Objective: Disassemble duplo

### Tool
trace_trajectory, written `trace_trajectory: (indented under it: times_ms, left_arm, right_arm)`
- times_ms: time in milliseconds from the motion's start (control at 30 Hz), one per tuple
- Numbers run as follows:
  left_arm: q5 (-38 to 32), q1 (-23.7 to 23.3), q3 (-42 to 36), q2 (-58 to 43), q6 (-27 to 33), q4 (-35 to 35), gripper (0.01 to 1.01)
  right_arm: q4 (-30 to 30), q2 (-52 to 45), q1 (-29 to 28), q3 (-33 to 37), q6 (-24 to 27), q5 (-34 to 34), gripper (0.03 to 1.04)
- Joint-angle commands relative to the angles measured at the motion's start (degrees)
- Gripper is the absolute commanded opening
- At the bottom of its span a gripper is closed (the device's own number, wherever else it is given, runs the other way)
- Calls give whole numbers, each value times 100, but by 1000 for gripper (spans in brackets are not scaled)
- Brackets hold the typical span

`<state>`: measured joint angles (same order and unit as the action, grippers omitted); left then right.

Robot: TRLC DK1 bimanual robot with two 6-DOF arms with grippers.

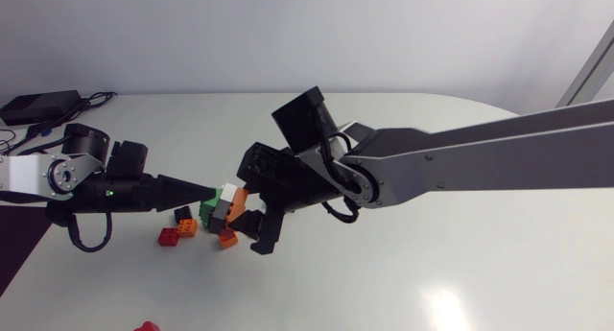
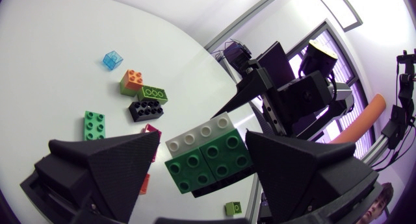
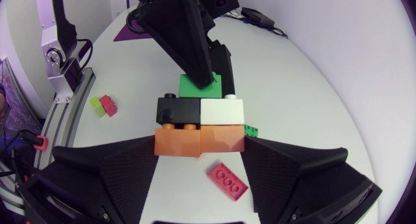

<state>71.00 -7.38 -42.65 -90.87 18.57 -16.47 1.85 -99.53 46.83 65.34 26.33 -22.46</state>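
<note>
- Stack (image 1: 223,208) held over table (image 1: 432,273), left of middle, between both grippers.
- Long axis running gripper to gripper.
- Orange pair (image 3: 198,139) at right gripper's end, black brick (image 3: 177,109) and white brick (image 3: 221,110) side by side in the middle, green brick (image 3: 195,86) at the far end.
- Studs pointing toward left arm; orange studs showing in a thin gap under black brick.
- Right gripper (image 3: 200,146) clamped on orange pair, one finger on each side.
- Left gripper (image 2: 203,136) clamped on green end, fingers on opposite faces.
- Grippers tip to tip, left arm in from left edge, right arm reaching past middle.
- Loose on table just below stack: red brick (image 1: 169,236), orange brick (image 1: 187,226), small black brick (image 1: 182,214).
- Red plate (image 3: 227,180) flat on table under right gripper.
- Farther out, ahead of left gripper: blue brick (image 2: 112,60), well apart from the rest.
</note>
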Motion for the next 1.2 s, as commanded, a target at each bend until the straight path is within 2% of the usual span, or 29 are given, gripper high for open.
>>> trace_trajectory:
  times_ms: [0,167,433,567,833,1033,1167]
  left_arm:
    - [89,17,-85,17,174,-128,934]
    - [107,17,-112,-10,217,-260,933]
    - [151,52,-182,-80,217,-489,930]
    - [239,114,-208,-124,226,-586,930]
    - [353,272,-314,-291,261,-867,926]
    - [388,263,-366,-370,323,-928,866]
    - [406,175,-384,-370,349,-937,867]
  right_arm:
    - [-35,170,-60,-13,-163,-145,572]
    - [-106,214,-42,-74,-137,-4,572]
    - [-835,390,107,-435,-75,479,572]
    - [-905,399,160,-496,4,532,572]
    - [-1459,399,353,-751,268,1050,572]
    - [-1477,293,503,-769,514,1279,572]
    - [-1415,320,538,-795,593,1297,572]
